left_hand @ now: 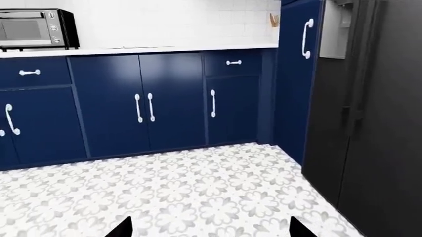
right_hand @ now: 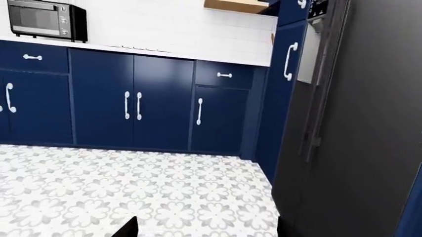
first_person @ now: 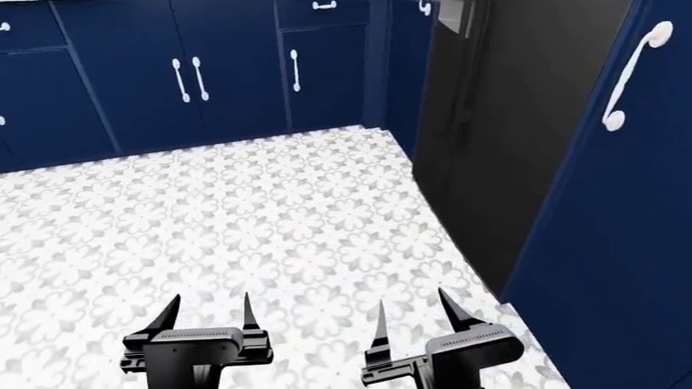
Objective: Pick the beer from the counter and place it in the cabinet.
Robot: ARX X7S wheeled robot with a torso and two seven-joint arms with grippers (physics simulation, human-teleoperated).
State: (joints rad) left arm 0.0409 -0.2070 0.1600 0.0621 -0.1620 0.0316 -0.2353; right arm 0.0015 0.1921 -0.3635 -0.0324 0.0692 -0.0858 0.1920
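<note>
The beer is out of view in every frame. The counter (left_hand: pixel 197 48) with its white top on a navy base runs along the far wall; it also shows in the right wrist view (right_hand: pixel 197 53). A tall navy cabinet (left_hand: pixel 298 74) with a white curved handle stands at the counter's end, next to a black fridge. My left gripper (first_person: pixel 207 312) and right gripper (first_person: pixel 411 312) are both open and empty, held low over the floral floor tiles, far from the counter.
A black toaster oven (left_hand: pixel 36 28) sits on the counter's left part. A large black fridge (first_person: pixel 508 121) stands to the right, with a navy panel (first_person: pixel 617 227) nearer me on the right. Floral tiled floor (first_person: pixel 249 219) lies between me and the counter.
</note>
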